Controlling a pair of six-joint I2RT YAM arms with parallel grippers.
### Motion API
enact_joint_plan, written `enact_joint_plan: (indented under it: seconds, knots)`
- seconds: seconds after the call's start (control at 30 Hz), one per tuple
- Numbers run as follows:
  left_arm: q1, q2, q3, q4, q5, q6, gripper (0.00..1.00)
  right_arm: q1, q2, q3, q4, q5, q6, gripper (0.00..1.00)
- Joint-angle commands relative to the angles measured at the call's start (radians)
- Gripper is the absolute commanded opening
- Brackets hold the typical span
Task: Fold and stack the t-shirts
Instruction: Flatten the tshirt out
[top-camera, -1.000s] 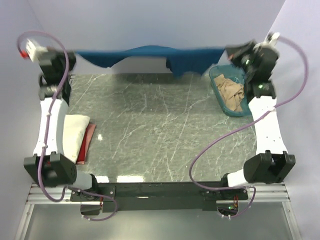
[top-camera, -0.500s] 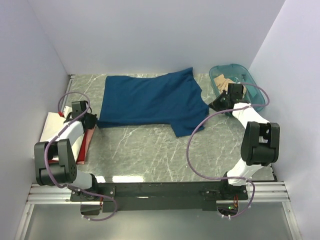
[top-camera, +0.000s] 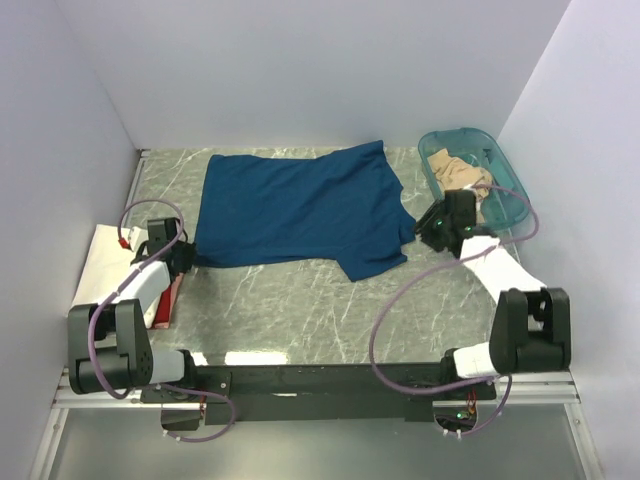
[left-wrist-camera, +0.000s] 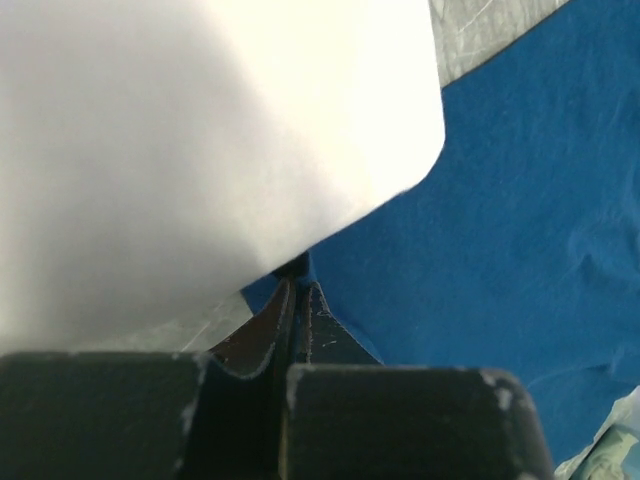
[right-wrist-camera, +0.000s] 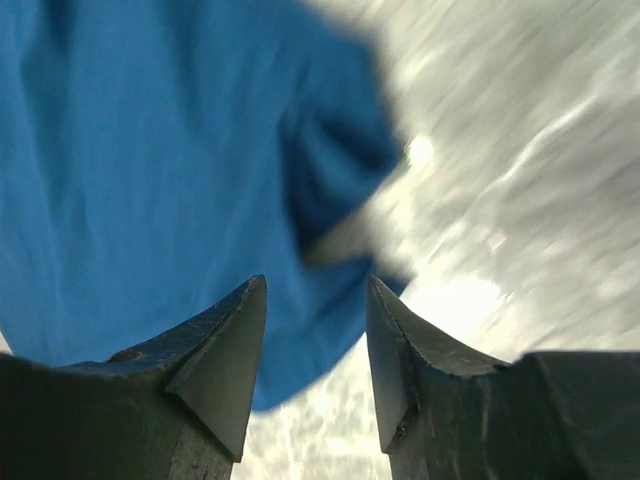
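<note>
The blue shirt (top-camera: 295, 205) lay spread flat on the table (top-camera: 300, 310), just left of the teal tub (top-camera: 505, 165). One sleeve trailed toward the near side. The tan shirt (top-camera: 462, 172) sat crumpled inside the tub. The cream shirt (top-camera: 100, 262) lay far to the tub's left, well apart from it.

The right claw (right-wrist-camera: 315, 290) hung just in front of the tub, at the blue shirt's nearest edge. It was released, with its jaws apart and nothing between them. The left claw (left-wrist-camera: 297, 290) sat at the corner of the blue shirt farthest from the tub. It was clenched, seemingly pinching a bit of blue cloth at its tips.

The step in hand looked like laying the blue shirt out for folding, and that seemed nearly done. The next move probably called for the right claw to close on the shirt's edge by the tub. Both claws could then fold the shirt over, tucking in the stray sleeve.
</note>
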Motion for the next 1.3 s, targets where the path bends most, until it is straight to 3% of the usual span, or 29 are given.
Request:
enact_joint_plan:
  seconds: [0.0,0.33,0.8,0.9,0.93,1.0,1.27]
  knots:
    - [-0.006,-0.04,-0.01,0.037,-0.011,0.005,0.01,0.098,-0.077,-0.079,0.031,0.072,0.025,0.51]
    - [-0.008,-0.078,-0.027,0.015,-0.02,0.025,0.01,0.135,-0.067,-0.239,0.145,0.124,0.062,0.46]
    - [-0.008,-0.083,-0.056,0.021,-0.021,0.03,0.01,0.133,0.07,-0.208,0.237,0.096,0.074,0.43]
    - [-0.008,-0.089,-0.058,0.014,-0.027,0.036,0.01,0.135,0.07,-0.216,0.237,0.081,0.074,0.28]
    - [-0.006,-0.093,-0.064,0.012,-0.034,0.037,0.01,0.133,0.061,-0.222,0.238,0.077,0.074,0.16]
    - [-0.008,-0.109,-0.07,0.004,-0.04,0.045,0.01,0.133,0.007,-0.241,0.223,0.084,0.067,0.01]
    - [-0.013,-0.162,-0.121,-0.025,-0.096,0.065,0.01,0.133,-0.341,-0.362,0.027,0.093,0.068,0.0]
